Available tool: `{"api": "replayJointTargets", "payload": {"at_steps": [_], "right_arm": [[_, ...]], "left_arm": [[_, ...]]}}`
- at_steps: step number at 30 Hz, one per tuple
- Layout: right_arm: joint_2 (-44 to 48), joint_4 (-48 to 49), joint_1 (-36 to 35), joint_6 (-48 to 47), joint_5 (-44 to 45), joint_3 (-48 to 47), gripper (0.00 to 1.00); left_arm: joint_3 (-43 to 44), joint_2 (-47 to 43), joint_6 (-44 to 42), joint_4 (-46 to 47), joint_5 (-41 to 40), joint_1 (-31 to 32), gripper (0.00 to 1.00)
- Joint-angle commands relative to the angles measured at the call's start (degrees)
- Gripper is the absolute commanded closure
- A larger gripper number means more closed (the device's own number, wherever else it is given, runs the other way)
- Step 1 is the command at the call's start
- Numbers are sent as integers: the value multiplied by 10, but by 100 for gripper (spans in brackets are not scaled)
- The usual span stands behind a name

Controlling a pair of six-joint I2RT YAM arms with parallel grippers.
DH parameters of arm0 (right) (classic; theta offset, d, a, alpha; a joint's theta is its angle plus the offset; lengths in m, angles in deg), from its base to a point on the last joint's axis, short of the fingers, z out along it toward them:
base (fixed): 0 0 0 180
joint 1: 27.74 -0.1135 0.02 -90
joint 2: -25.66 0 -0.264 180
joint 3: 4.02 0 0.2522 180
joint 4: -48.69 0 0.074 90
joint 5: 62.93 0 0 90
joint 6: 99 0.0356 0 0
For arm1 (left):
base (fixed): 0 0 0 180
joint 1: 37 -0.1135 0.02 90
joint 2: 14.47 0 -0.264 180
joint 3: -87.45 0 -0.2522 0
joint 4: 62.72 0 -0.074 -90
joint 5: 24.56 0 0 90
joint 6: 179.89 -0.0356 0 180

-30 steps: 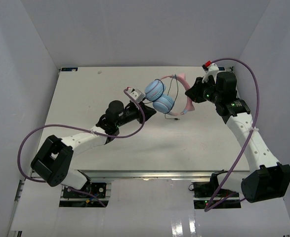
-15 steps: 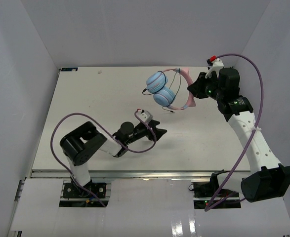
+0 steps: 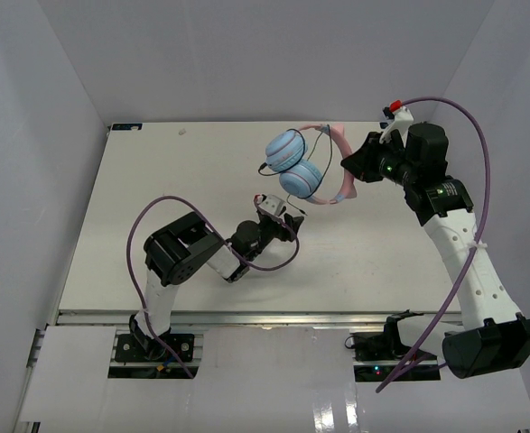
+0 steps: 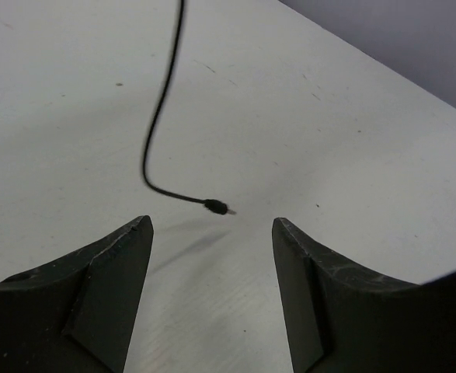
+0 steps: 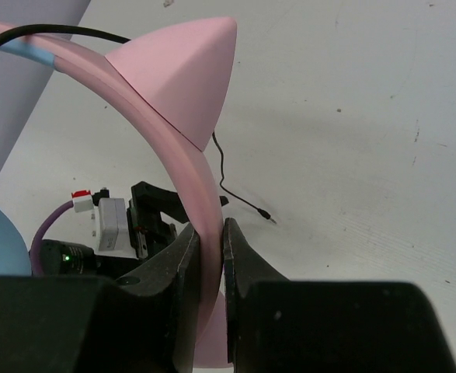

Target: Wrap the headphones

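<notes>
The headphones [image 3: 296,164] have two light blue earcups and a pink headband [image 5: 182,148] with a pink ear point. My right gripper [image 3: 353,168] is shut on the headband [image 3: 341,144] and holds the pair in the air above the white table. The thin black cord [image 4: 159,116] hangs down and ends in a plug [image 4: 218,207] that hangs just above the table. My left gripper [image 4: 212,233] is open and empty, low over the table just short of the plug. In the top view it [image 3: 289,219] sits below the earcups. The right wrist view shows the plug [image 5: 268,217] too.
Grey walls stand close round the white table [image 3: 174,180] on the left, back and right. Thick purple cables [image 3: 470,153] loop off both arms. The left arm [image 3: 192,257] is folded back near the table's front edge.
My left arm has moved down from the earcups, its gripper now facing the cord's plug. My right gripper has raised the headphones a little.
</notes>
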Motion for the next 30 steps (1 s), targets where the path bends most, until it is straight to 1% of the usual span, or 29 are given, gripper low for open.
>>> {"api": "replayJointTargets", "payload": {"at_steps": [1,5,7,8,10,12,14,16,18,20,21,22,23,28,30], "right_arm": [[26,34,1,32,-36,-30,92],[25,35,1,41,-47,-31,92],[25,37,1,46,-50,-30,92],[25,37,1,47,-50,-30,92],[28,37,1,46,-46,-27,92],[33,37,1,44,-41,-25,92],[33,37,1,43,-39,-23,92],[33,37,2,42,-37,-23,92],[31,38,2,42,-37,-22,92],[30,38,2,42,-39,-22,92],[29,38,2,42,-40,-23,92],[30,38,1,42,-40,-23,92],[31,38,1,42,-40,-22,92],[36,41,3,36,-32,-13,92],[37,40,5,29,-18,-10,92]], "left_arm": [[2,-11,21,156,-73,-11,27],[59,-8,36,72,-36,-25,29],[121,6,51,7,3,-31,32],[137,14,53,3,32,-31,32],[168,32,67,9,61,-32,36],[177,44,92,27,107,-35,41],[175,51,107,47,134,-38,56],[162,52,124,61,141,-39,67],[144,52,137,79,146,-40,70],[132,51,141,78,152,-43,78],[128,50,142,73,155,-44,85],[126,48,142,67,156,-45,94],[124,47,144,64,158,-46,100],[117,38,158,53,193,-50,100],[101,25,165,57,216,-50,100]]}}
